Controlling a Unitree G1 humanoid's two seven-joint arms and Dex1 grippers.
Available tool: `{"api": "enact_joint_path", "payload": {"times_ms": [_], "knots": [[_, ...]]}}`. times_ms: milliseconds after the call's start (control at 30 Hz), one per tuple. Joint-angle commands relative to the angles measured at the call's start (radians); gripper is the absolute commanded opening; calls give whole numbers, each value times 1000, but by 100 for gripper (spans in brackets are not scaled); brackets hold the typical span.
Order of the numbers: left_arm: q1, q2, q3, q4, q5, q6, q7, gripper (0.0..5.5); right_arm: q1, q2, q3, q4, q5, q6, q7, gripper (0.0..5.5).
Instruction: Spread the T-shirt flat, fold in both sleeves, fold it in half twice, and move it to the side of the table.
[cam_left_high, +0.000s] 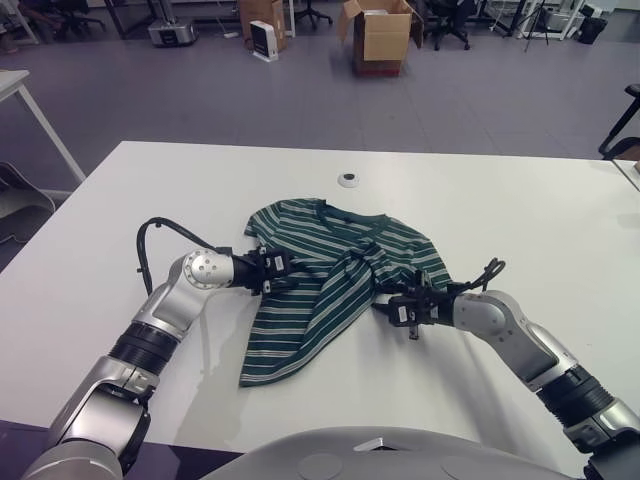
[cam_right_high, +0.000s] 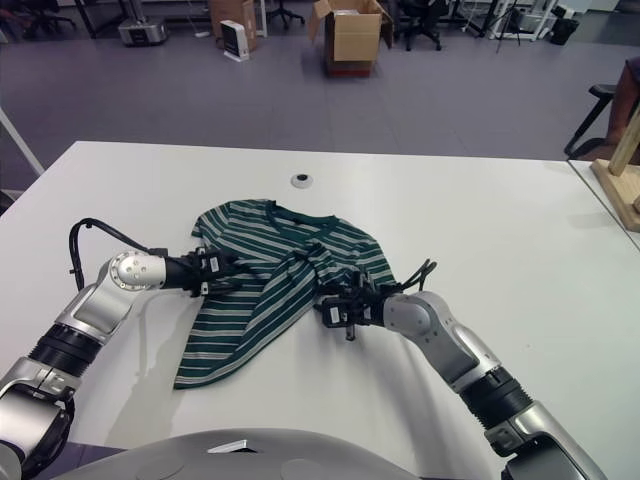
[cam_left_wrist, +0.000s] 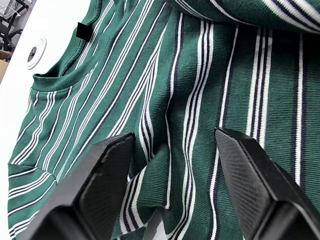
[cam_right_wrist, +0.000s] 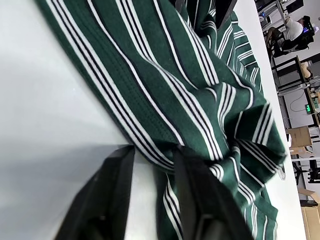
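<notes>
A dark green T-shirt with white and navy stripes (cam_left_high: 330, 270) lies rumpled at the middle of a white bench (cam_left_high: 520, 220), its collar toward the far side and one long striped panel trailing to the near left. The shirt's right half is bunched into folds. The left gripper (cam_left_high: 285, 273) rests at the shirt's left edge, its two black fingers (cam_left_wrist: 100, 185) held wide apart over the ribbed fabric and grasping nothing. The right gripper (cam_left_high: 390, 306) sits at the shirt's near right corner, its fingers (cam_right_wrist: 105, 195) drawn close together with the striped hem between them, not yet pinched, low against the bench top. A small round white disc with a dark centre (cam_left_high: 349, 179) sits on the bench beyond the collar, apart from the shirt. An open brown cardboard box (cam_left_high: 381, 35) stands on the grey floor behind.
</notes>
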Motion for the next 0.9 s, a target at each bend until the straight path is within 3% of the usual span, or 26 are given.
{"api": "enact_joint_path", "payload": {"times_ms": [33,100,267,400,533,733,833,900], "knots": [[8,13,-25,24,30,13,-22,295,3,-1,20,27,-34,10,24,47],[8,12,-27,24,31,13,-23,295,3,0,20,28,-32,10,25,4],[9,12,-29,24,31,14,-23,295,37,-41,2,-39,70,50,129,4],[19,20,-23,7,21,20,-28,295,150,-220,-66,-271,326,208,370,4],[44,0,33,-188,-158,168,-115,295,242,-403,-141,-462,510,387,536,4],[77,74,23,-259,-139,209,-144,295,435,-618,-179,-580,538,520,610,4],[96,91,10,-271,-119,200,-139,295,474,-613,-194,-588,545,526,583,4],[97,85,-1,-276,-109,201,-137,295,449,-576,-213,-598,606,579,569,43]]}}
